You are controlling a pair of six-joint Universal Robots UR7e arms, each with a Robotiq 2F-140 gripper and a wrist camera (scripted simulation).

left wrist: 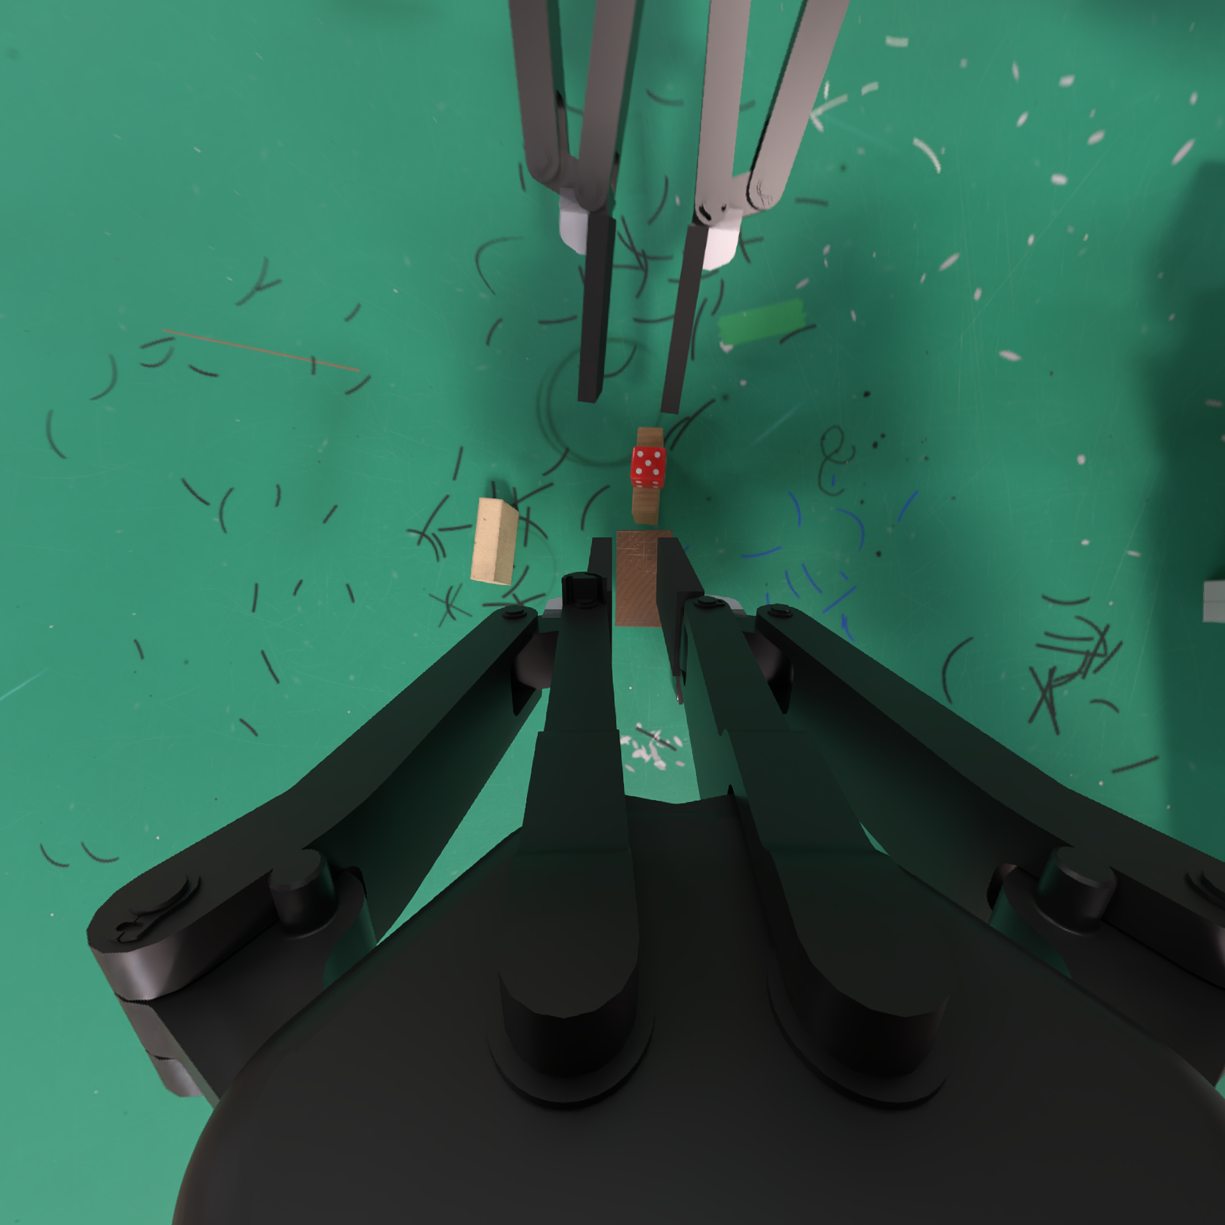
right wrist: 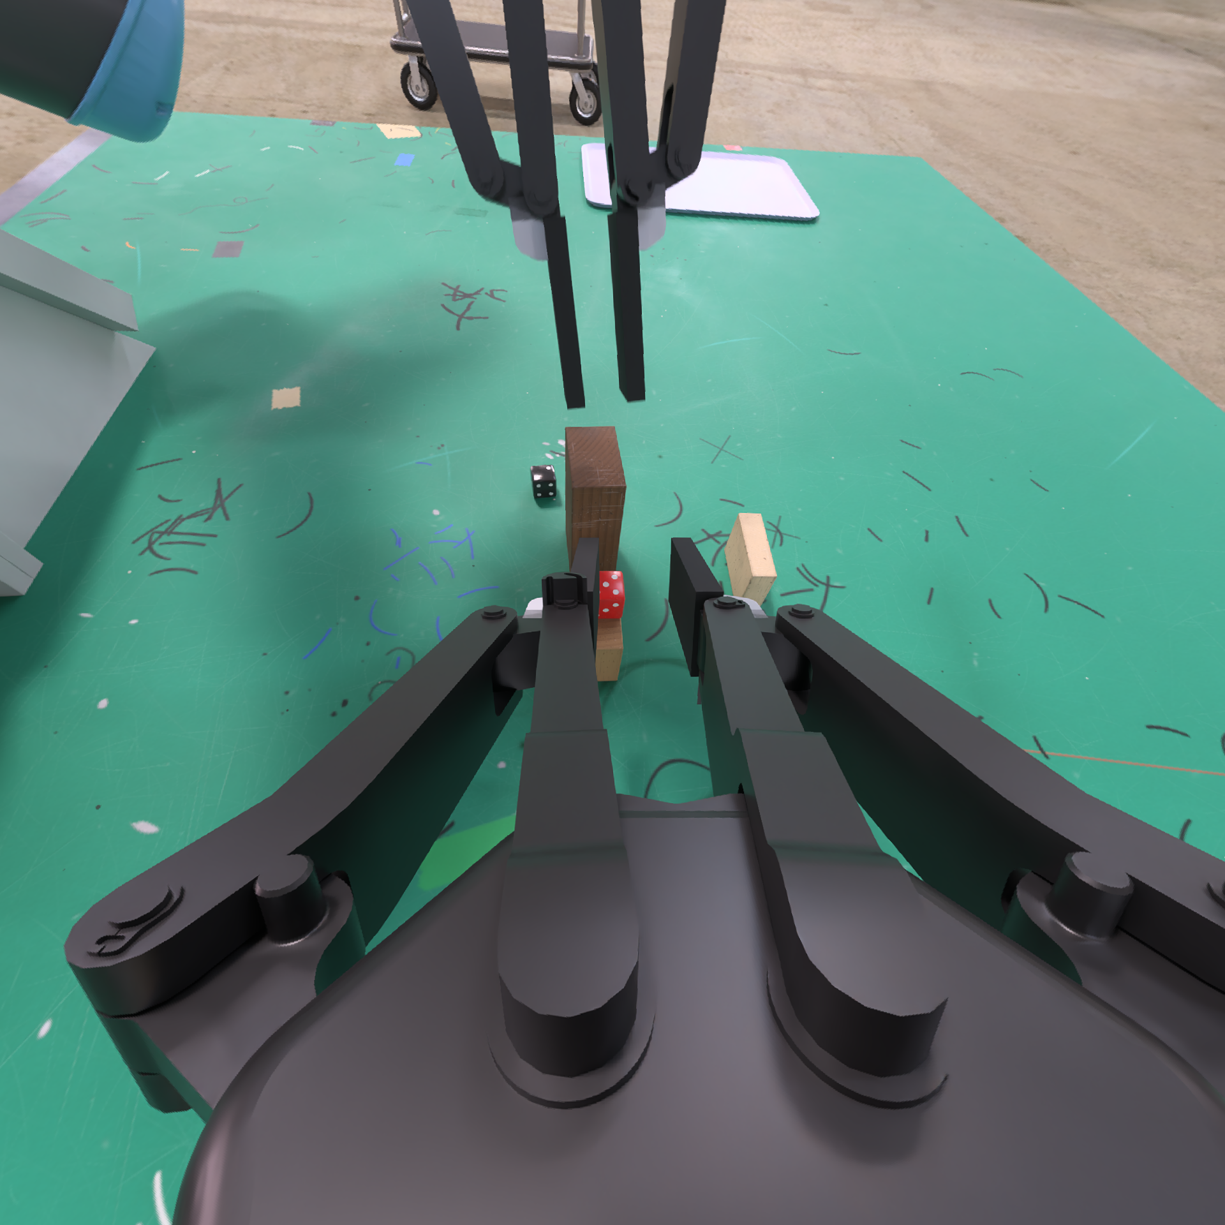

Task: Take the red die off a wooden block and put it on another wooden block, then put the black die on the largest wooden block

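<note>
I see the red die [right wrist: 610,594] resting on the small tan block [right wrist: 608,653]. My right gripper [right wrist: 633,570] hangs parted around it; my left gripper [left wrist: 635,555] is parted, empty, above the dark brown block [right wrist: 594,494].

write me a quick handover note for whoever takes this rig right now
Left gripper: open, empty, above the dark brown block, the largest.
Right gripper: open, empty, near the red die.
Red die sits on the small tan block. The pale block lies apart, bare. The black die is on the green table beside the dark brown block.
Done: nothing.
Left: move the red die to another block, then the black die onto the dark brown block.
</note>
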